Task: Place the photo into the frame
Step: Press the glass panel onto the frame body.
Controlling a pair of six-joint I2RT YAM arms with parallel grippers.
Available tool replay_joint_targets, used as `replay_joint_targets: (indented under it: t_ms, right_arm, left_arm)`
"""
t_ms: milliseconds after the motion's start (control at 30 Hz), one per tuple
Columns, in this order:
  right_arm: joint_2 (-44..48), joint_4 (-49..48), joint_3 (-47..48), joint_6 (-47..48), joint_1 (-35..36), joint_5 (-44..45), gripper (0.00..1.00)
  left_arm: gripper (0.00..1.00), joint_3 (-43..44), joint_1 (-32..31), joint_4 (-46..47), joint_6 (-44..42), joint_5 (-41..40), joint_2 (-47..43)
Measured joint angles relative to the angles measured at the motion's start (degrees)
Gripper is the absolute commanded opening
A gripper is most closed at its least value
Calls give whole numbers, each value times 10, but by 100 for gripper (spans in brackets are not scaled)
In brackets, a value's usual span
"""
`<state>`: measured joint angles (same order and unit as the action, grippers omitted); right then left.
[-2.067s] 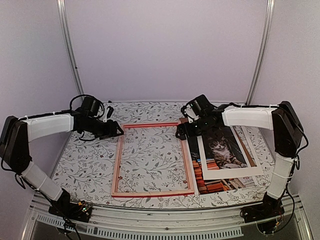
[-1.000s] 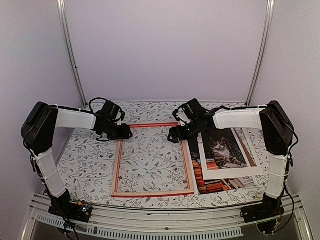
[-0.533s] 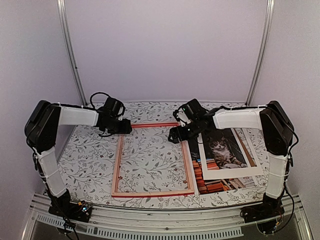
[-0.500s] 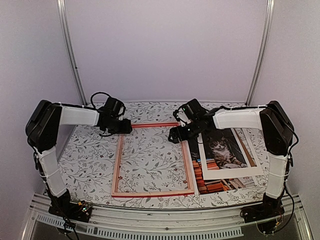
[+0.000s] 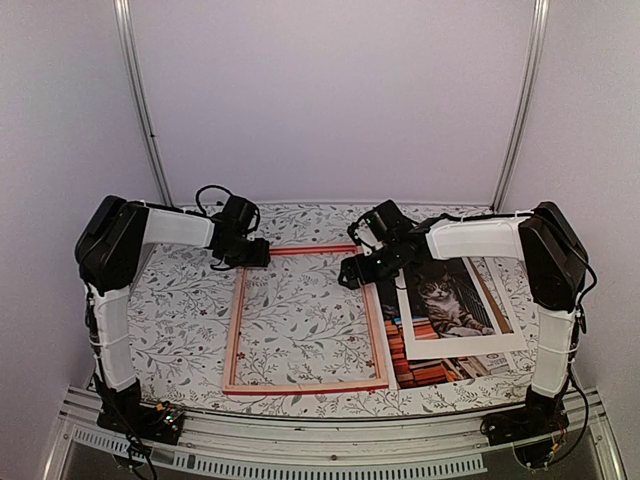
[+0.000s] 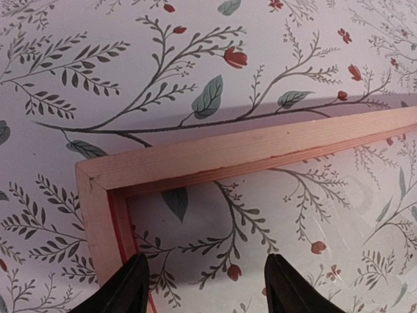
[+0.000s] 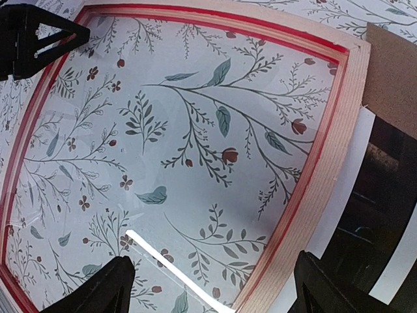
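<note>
The frame (image 5: 305, 387) lies flat on the flowered table with its pale wood back up and red showing at the edges. My left gripper (image 5: 258, 254) hovers open at its far left corner (image 6: 91, 177); one fingertip (image 6: 127, 290) is over the left rail's inner edge, and nothing is between the jaws. My right gripper (image 5: 350, 272) stands open near the far right corner, straddling the right rail (image 7: 326, 169) without holding it. The photo (image 5: 443, 300), a tabby cat above stacked books, lies right of the frame under a white mat; its dark edge (image 7: 381, 222) shows in the right wrist view.
A white mat board (image 5: 470, 345) with a window lies on the photo. A brown backing board (image 5: 492, 285) sticks out beneath, and its corner (image 7: 391, 72) shows beside the frame. Metal posts stand at the back corners. A glare streak (image 7: 169, 261) crosses the inside of the frame.
My left arm has swung right and farther back, bringing its gripper to the frame's far left corner. The right gripper has barely shifted. Frame and photo lie as before.
</note>
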<state>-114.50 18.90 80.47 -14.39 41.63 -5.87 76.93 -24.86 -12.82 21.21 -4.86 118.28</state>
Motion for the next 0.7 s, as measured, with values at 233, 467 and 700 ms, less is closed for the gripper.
replay_joint_targets:
  t_ms: [233, 467, 700]
  right_arm:
    - [0, 1, -3, 0, 0, 1, 89]
    - [0, 1, -3, 0, 0, 1, 89]
    - [0, 1, -3, 0, 0, 3, 89]
  left_arm:
    - [63, 0, -3, -2, -1, -6, 3]
    - [63, -4, -8, -2, -1, -12, 0]
    - [63, -50, -12, -4, 3, -8, -73]
